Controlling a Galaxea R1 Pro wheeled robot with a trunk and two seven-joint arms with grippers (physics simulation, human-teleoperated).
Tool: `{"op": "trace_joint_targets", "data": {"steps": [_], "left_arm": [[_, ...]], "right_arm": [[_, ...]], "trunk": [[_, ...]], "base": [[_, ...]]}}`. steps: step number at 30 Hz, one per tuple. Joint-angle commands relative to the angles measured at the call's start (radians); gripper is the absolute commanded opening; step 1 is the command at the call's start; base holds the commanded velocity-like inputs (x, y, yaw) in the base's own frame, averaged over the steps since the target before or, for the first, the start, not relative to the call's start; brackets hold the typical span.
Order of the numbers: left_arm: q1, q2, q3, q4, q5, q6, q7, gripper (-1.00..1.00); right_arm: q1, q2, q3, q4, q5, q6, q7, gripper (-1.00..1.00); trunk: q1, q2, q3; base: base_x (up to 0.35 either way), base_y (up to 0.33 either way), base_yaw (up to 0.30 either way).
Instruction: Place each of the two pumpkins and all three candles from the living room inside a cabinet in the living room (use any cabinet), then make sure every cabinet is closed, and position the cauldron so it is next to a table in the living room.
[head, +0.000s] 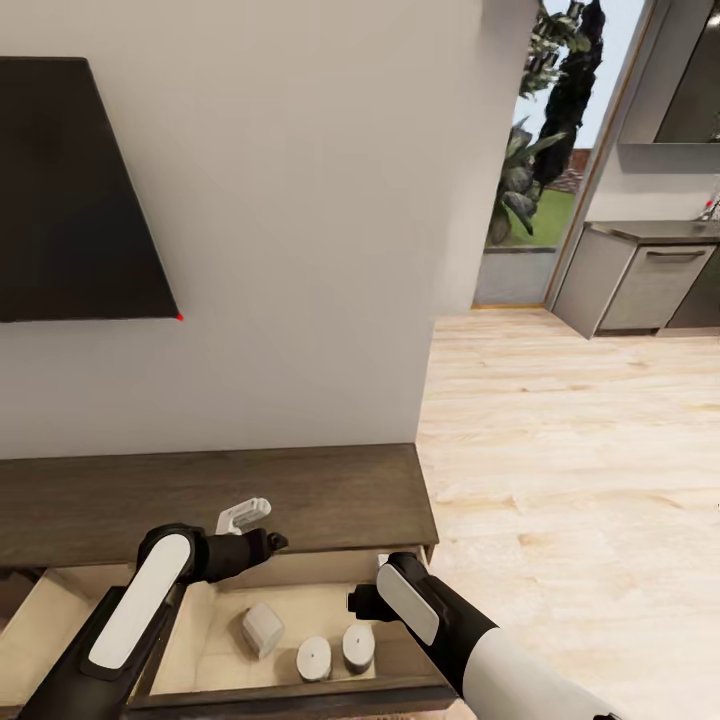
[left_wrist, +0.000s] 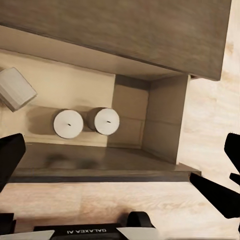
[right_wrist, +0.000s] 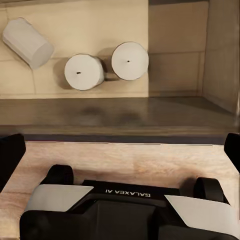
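The long dark cabinet (head: 210, 495) fills the lower left of the frame, its drawer (head: 60, 620) pulled open to take three candles (head: 314, 658), two upright, one toppled. Left gripper (left_wrist: 120, 170) and right gripper (right_wrist: 120, 150) hover above, jaws apart and empty.

I've got all three candles sitting in the open drawer of the cabinet (head: 220, 500), the long dark-brown unit lined in pale beige. Two of them, candle one (head: 314, 658) and candle two (head: 358, 647), stand upright side by side near the drawer's front right corner, just about touching. The third candle (head: 262, 629) lies tipped over on its side just left of them.
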Motion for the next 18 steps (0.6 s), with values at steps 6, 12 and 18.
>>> {"op": "trace_joint_targets", "data": {"steps": [6, 12, 18], "left_arm": [[-0.001, 0.0, -0.002, -0.001, 0.009, 0.001, 0.01, 1.0], [-0.001, 0.0, -0.003, -0.001, 0.009, 0.001, 0.01, 1.0], [-0.001, 0.0, -0.003, -0.001, 0.009, 0.001, 0.01, 1.0]], "right_arm": [[-0.001, -0.001, 0.005, -0.001, -0.01, 0.0, -0.01, 1.0], [-0.001, -0.001, 0.005, -0.001, -0.01, 0.001, -0.011, 1.0], [-0.001, -0.001, 0.005, -0.001, -0.01, 0.001, -0.011, 1.0]], "trunk": [[0.0, -0.001, -0.001], [0.0, -0.001, -0.001], [0.0, -0.001, -0.001]], "base": [[-0.041, -0.202, 0.0], [-0.014, -0.225, 0.0], [-0.102, -0.209, 0.0]]}}
